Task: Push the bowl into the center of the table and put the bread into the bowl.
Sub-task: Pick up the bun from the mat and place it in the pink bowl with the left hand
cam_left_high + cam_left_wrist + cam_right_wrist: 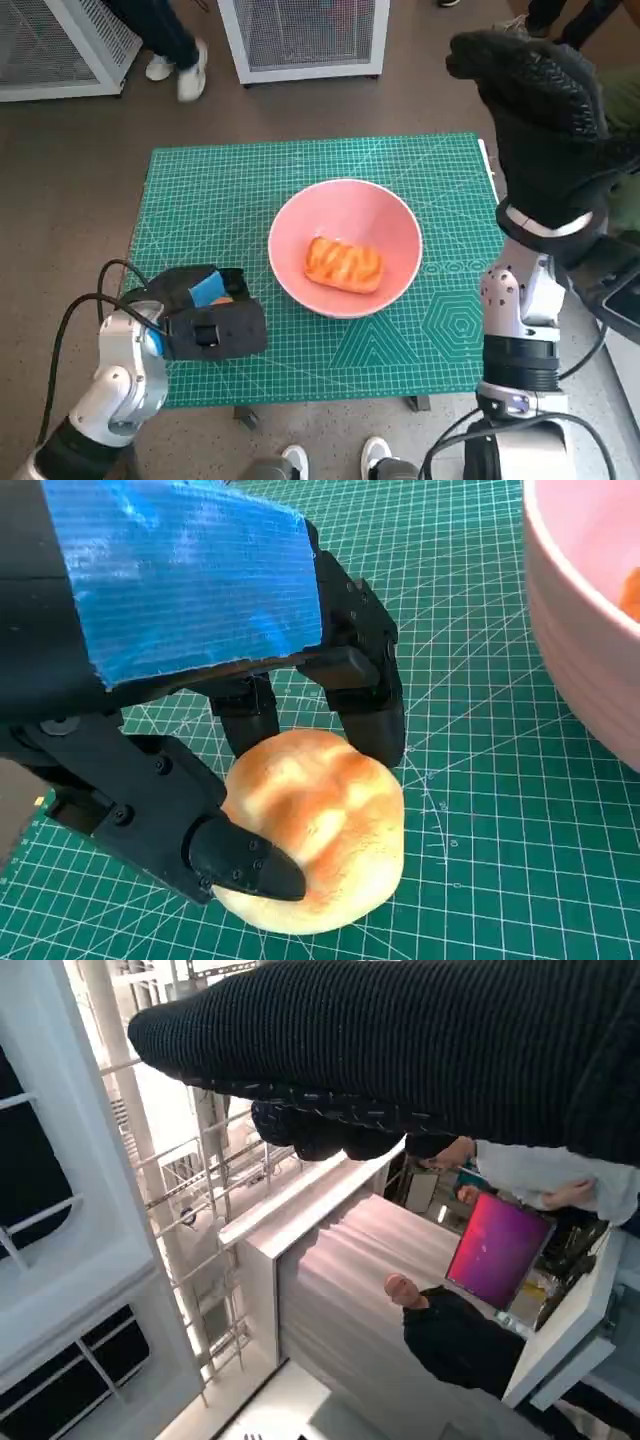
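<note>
A pink bowl (400, 235) stands near the middle of the green cutting mat (400, 360), with one glazed orange bread (343, 264) lying in it. My left hand (205, 320) is low at the mat's front left, to the left of the bowl. In the left wrist view that hand (180, 610) grips a round golden bread roll (320, 825) that rests on the mat, thumb on one side and fingers on the other; the bowl's wall (580, 650) is close beside it. My right hand (545, 110) is raised high over the table's right edge, holding nothing, and its glove's fingers are together and bent.
White mesh cabinets (300, 40) stand on the floor beyond the table. A person's white shoes (180, 70) are at the far left, and more feet (300, 460) at the table's front edge. A person (460, 1340) shows in the right wrist view.
</note>
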You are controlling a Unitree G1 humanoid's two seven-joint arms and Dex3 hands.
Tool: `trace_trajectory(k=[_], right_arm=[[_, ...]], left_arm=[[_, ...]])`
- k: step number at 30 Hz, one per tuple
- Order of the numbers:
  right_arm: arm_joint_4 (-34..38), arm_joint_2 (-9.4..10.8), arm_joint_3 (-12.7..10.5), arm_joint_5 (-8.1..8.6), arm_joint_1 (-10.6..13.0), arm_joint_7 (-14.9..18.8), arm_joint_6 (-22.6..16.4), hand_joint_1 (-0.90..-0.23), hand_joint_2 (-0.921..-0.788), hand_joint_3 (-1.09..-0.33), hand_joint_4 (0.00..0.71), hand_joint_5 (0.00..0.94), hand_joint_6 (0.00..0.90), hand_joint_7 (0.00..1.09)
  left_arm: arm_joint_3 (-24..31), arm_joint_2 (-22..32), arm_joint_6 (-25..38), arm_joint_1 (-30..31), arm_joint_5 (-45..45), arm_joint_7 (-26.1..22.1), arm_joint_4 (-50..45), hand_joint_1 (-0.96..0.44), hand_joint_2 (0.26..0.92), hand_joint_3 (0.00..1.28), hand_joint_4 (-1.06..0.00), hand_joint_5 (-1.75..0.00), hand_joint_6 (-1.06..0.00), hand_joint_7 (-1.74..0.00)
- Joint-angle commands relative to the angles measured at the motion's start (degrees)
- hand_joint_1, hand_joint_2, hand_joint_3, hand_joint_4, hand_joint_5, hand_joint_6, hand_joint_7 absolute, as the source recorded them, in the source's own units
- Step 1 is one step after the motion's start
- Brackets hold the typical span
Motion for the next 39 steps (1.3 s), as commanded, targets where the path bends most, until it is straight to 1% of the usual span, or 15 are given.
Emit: trace_trajectory(k=[1,6,14,19,21,23,29,33,36,39], right_arm=[[0.69,0.28,-0.31,-0.28,-0.06,0.34,-0.3,-0.658,-0.921,-0.659,0.351,0.01,0.325,0.23],[0.94,0.26,-0.42,-0.3,-0.12,0.4,-0.57,-0.658,-0.921,-0.658,0.352,0.008,0.329,0.23],[0.84,0.25,-0.38,-0.43,0.01,0.2,-0.42,-0.661,-0.921,-0.657,0.353,0.007,0.336,0.23],[1.15,0.36,-0.34,-0.12,-0.05,0.57,-0.17,-0.665,-0.921,-0.656,0.353,0.007,0.338,0.22],[1.24,0.41,-0.29,-0.09,-0.02,0.7,-0.21,-0.665,-0.921,-0.656,0.353,0.006,0.338,0.22],[1.3,0.44,-0.24,-0.14,0.01,0.78,-0.25,-0.664,-0.921,-0.657,0.353,0.005,0.339,0.22],[1.26,0.34,-0.11,-0.32,0.19,0.68,-0.02,-0.662,-0.921,-0.658,0.352,0.004,0.338,0.22],[1.0,0.31,-0.01,-0.4,0.38,0.62,0.1,-0.662,-0.921,-0.659,0.351,0.003,0.339,0.22],[1.13,0.26,0.03,-0.47,0.31,0.65,0.13,-0.662,-0.921,-0.661,0.351,0.003,0.339,0.21],[1.09,0.22,0.1,-0.53,0.33,0.69,0.11,-0.663,-0.921,-0.662,0.351,0.003,0.338,0.21]], left_arm=[[1.52,0.5,-0.87,0.98,-0.39,0.56,-0.42,0.0,0.697,0.44,-0.69,-1.3,-0.7,-1.06],[3.07,1.01,-1.16,0.79,-0.2,0.25,-1.91,0.0,0.699,0.44,-0.69,-1.33,-0.7,-1.02],[6.46,2.5,1.25,-2.19,0.58,-3.48,-7.54,0.0,0.699,0.44,-0.71,-1.3,-0.69,-1.05],[8.41,3.29,3.21,-5.75,0.99,-6.33,-10.77,0.0,0.701,0.43,-0.72,-1.25,-0.68,-1.09],[9.07,3.48,3.89,-7.39,1.03,-7.26,-11.9,0.0,0.722,0.39,-0.73,-1.23,-0.69,-1.08],[9.61,3.6,4.43,-9.13,1.11,-7.97,-12.81,0.0,0.73,0.37,-0.73,-1.22,-0.69,-1.07],[10.7,3.6,5.29,-14.58,1.51,-8.8,-15.23,0.0,0.738,0.36,-0.71,-1.28,-0.72,-1.0],[11.01,2.95,4.49,-17.85,1.38,-7.6,-15.87,0.0,0.67,0.46,-0.74,-1.28,-0.73,-1.01],[10.58,2.16,3.33,-20.04,1.44,-6.27,-15.64,0.0,0.572,0.63,-0.75,-1.35,-0.75,-1.01],[9.6,0.8,2.11,-22.74,1.51,-5.02,-15.2,0.0,0.536,0.69,-0.75,-1.37,-0.75,-1.02]])
